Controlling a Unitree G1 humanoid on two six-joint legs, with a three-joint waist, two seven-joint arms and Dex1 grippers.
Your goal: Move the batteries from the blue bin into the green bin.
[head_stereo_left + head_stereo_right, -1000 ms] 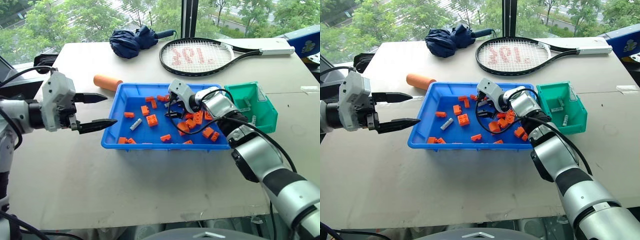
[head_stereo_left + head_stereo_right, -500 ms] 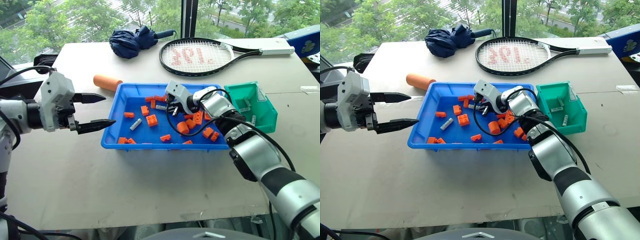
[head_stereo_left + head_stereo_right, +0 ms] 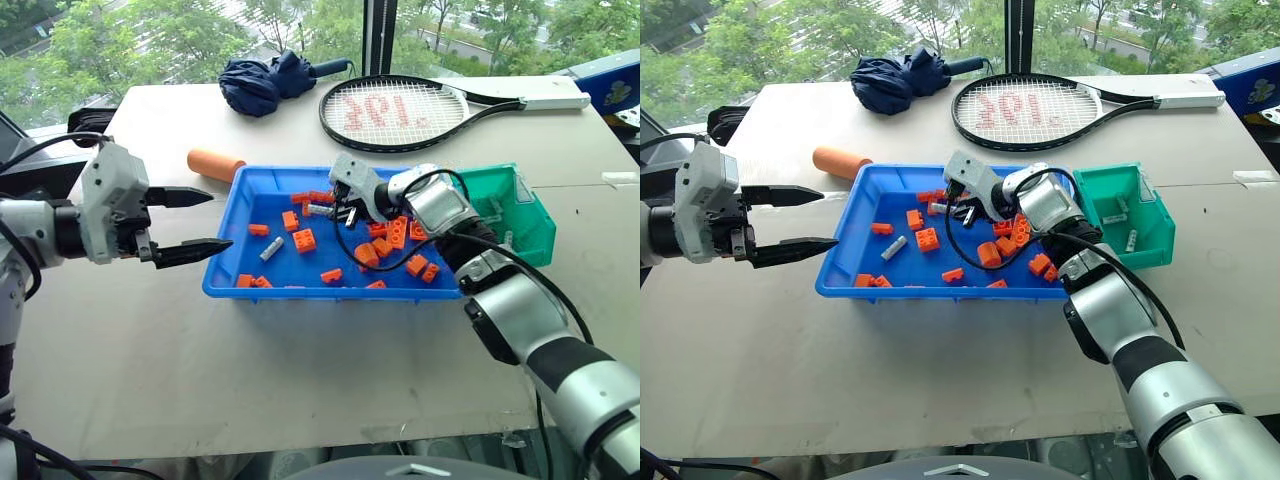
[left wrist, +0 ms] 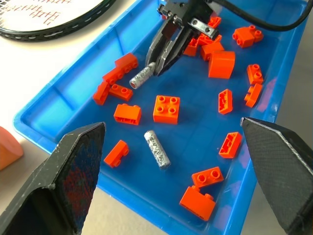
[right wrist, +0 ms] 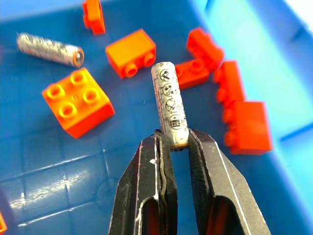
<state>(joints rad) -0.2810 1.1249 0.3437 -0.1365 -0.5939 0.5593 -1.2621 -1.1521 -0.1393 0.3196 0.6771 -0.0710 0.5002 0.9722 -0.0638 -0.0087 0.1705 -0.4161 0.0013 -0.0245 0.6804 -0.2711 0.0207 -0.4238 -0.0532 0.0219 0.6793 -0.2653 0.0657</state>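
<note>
Right wrist view | right hand (image 5: 178, 147) clenched on battery (image 5: 169, 103) end | axis continues finger line

Bright daylight comes from the windows beyond the table (image 3: 300, 370), even and soft, no harsh glare. Shadows are faint: a pale one under my left gripper (image 3: 190, 220), a thin dark line beneath the blue bin (image 3: 240, 200). Head views are sharp across the table. In my right wrist view the battery (image 5: 169, 104) and my fingers (image 5: 146, 196) are crisp, bricks (image 5: 78, 100) behind slightly soft, mild sheen on the bin floor. My left fingertips (image 4: 63, 186) look fairly sharp up close.
</note>
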